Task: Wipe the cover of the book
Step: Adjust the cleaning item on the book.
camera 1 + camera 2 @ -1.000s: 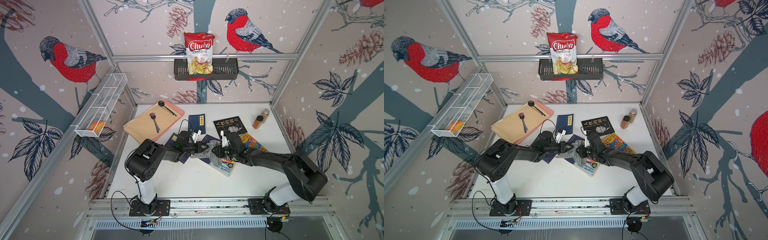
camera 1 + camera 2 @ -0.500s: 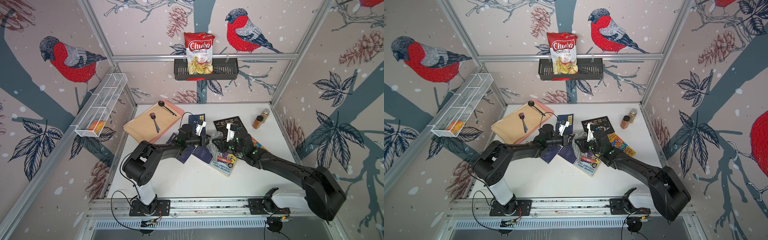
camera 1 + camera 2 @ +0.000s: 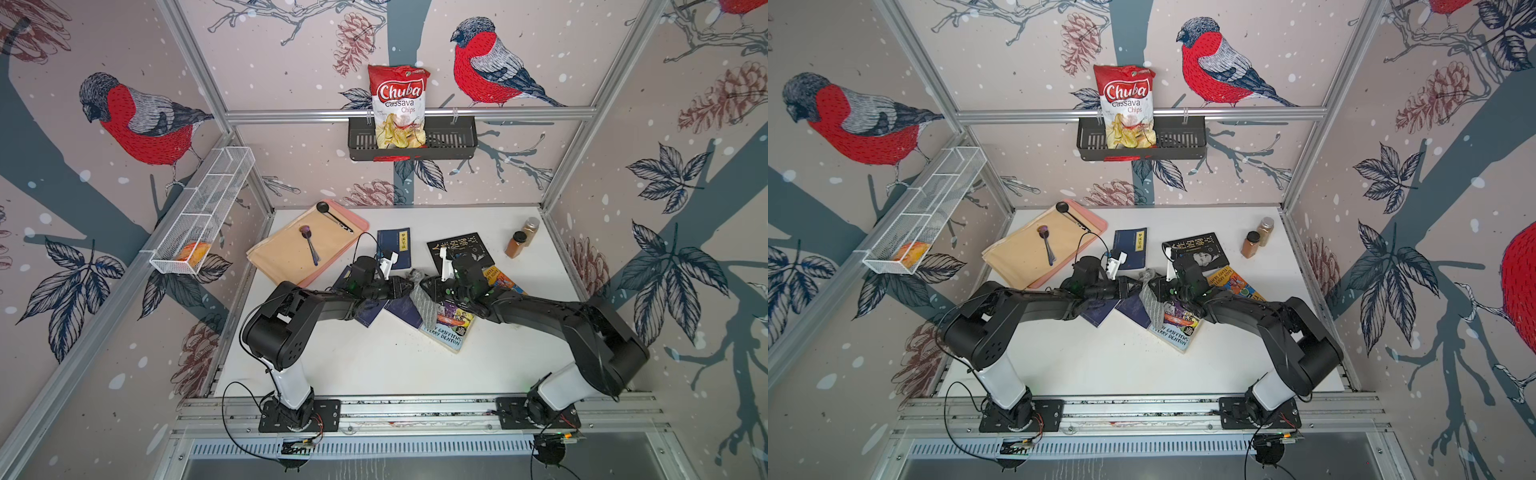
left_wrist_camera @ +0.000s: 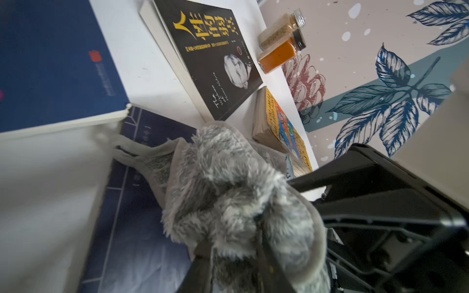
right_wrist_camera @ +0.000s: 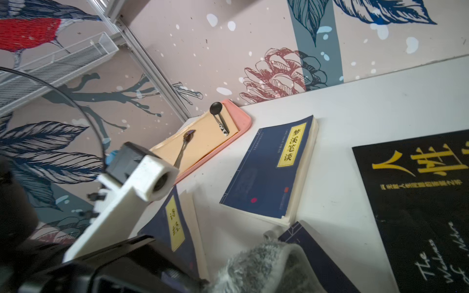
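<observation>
A grey fluffy cloth (image 3: pixel 424 300) hangs between my two grippers, which meet tip to tip over the books in both top views. My left gripper (image 4: pixel 233 243) has its fingers parted, with a bunch of the cloth (image 4: pixel 228 182) lying loosely between them. My right gripper (image 3: pixel 424 285) is shut on the cloth (image 5: pixel 266 266); its fingers are hidden in the right wrist view. The cloth's free end drapes over a dark blue book (image 3: pixel 405 311) and a colourful book (image 3: pixel 449 328). Which book the task means I cannot tell.
Other books lie close by: a blue one with a yellow label (image 3: pixel 393 246), a black one (image 3: pixel 457 249), an orange one (image 3: pixel 503 281). Two spice jars (image 3: pixel 515 244) stand at the back right. A pink tray (image 3: pixel 361 224) with spoons sits at the back left.
Both grippers are still together, tip to tip, and the cloth now hangs off the books. The left gripper's jaws have parted.
</observation>
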### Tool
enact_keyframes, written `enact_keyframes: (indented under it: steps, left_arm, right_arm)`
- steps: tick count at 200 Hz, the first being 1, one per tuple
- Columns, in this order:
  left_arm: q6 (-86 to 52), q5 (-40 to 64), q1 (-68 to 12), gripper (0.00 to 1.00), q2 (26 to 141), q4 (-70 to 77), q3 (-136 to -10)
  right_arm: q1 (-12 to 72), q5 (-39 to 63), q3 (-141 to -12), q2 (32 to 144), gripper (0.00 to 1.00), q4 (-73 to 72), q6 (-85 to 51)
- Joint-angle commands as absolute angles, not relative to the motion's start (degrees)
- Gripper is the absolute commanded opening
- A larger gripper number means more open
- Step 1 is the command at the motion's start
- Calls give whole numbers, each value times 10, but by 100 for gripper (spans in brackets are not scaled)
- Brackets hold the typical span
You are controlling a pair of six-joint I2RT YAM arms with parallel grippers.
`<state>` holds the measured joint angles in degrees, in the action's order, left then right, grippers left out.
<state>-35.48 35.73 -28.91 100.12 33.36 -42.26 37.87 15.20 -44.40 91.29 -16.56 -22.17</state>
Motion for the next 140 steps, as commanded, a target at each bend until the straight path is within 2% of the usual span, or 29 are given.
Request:
enact_keyframes:
  steps: [1, 50, 76, 92, 106, 120, 140]
  left_arm:
    - [-311, 314, -285, 36, 983, 278, -432]
    - [-275, 245, -273, 47, 933, 198, -433]
    - [-261, 225, -269, 49, 916, 175, -431]
    - [-251, 211, -268, 49, 912, 163, -431]
    - [-249, 211, -266, 50, 915, 164, -430]
    - [-249, 218, -265, 49, 924, 167, -431]
    - [-249, 231, -265, 47, 940, 176, -431]
  right_arm:
    - [377, 143, -471, 947, 23, -169, -207]
    - [372, 124, -532, 1022, 23, -121, -196]
    - [377, 117, -543, 1029, 27, -107, -187]
    - [378, 115, -540, 1017, 39, -105, -184]
    - [379, 108, -534, 1000, 59, -101, -182]
    - [379, 99, -529, 976, 72, -94, -182]
    - [380, 89, -519, 937, 81, -81, -178]
